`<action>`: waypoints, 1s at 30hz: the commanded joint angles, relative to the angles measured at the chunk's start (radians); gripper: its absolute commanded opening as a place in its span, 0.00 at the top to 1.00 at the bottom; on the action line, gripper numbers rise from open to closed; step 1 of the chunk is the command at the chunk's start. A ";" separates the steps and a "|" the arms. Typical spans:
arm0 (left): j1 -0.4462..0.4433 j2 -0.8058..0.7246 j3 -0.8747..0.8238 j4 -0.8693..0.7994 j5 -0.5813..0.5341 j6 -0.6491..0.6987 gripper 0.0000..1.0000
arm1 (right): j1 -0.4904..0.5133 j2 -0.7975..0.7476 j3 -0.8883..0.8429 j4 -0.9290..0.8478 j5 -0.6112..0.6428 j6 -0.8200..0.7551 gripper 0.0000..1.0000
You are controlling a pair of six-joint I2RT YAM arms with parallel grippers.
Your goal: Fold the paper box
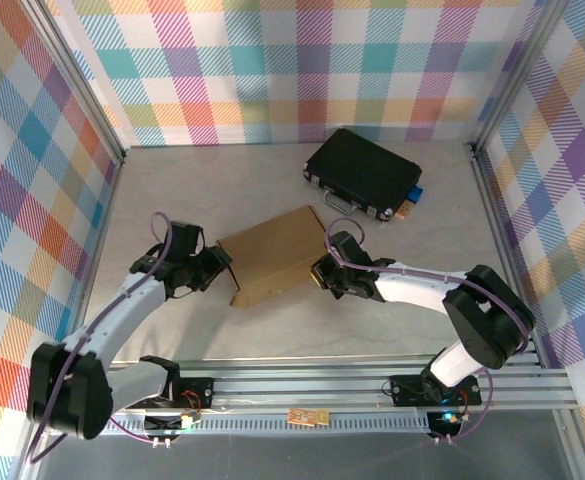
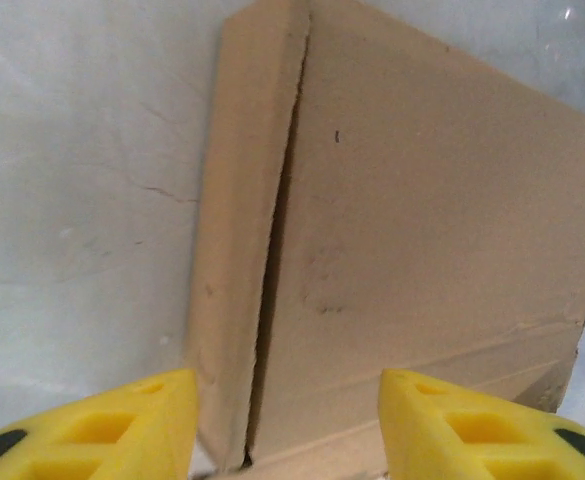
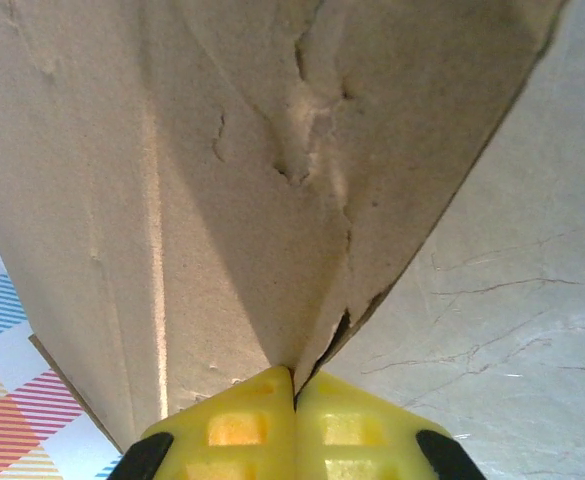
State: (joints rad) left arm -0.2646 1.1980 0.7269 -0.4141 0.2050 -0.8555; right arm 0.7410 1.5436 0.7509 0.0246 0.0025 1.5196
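Partly folded, the brown paper box [image 1: 272, 258] is pinched by the right hand [image 3: 294, 392], left hand [image 2: 287, 405] spread

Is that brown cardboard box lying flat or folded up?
Partly folded. The cardboard box has a side flap bent away from its main panel, a gap between them; the right gripper pinches one edge.

Middle of table [image 1: 162, 190]: paper box [image 1: 272, 258]. Hard case [image 1: 364, 174] behind it, toward far right, a small gap between them. Left gripper [image 1: 220, 268] at the box's left edge, a finger to either side of the side flap. Right gripper [image 1: 320, 272] at the box's near-right corner, touching the cardboard.
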 commanded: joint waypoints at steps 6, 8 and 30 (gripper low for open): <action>0.022 0.143 0.003 0.177 0.039 0.103 0.54 | -0.008 -0.017 0.072 -0.198 -0.013 -0.088 0.93; 0.025 0.186 0.020 0.159 0.047 0.128 0.54 | -0.011 -0.040 0.098 -0.257 -0.006 -0.128 0.78; 0.027 0.278 0.028 0.145 0.033 0.250 0.75 | -0.511 0.198 0.610 -0.491 -0.567 -1.048 0.40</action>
State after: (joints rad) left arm -0.2501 1.4521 0.7601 -0.2504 0.2581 -0.6525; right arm 0.2371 1.6745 1.2827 -0.4294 -0.4023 0.6300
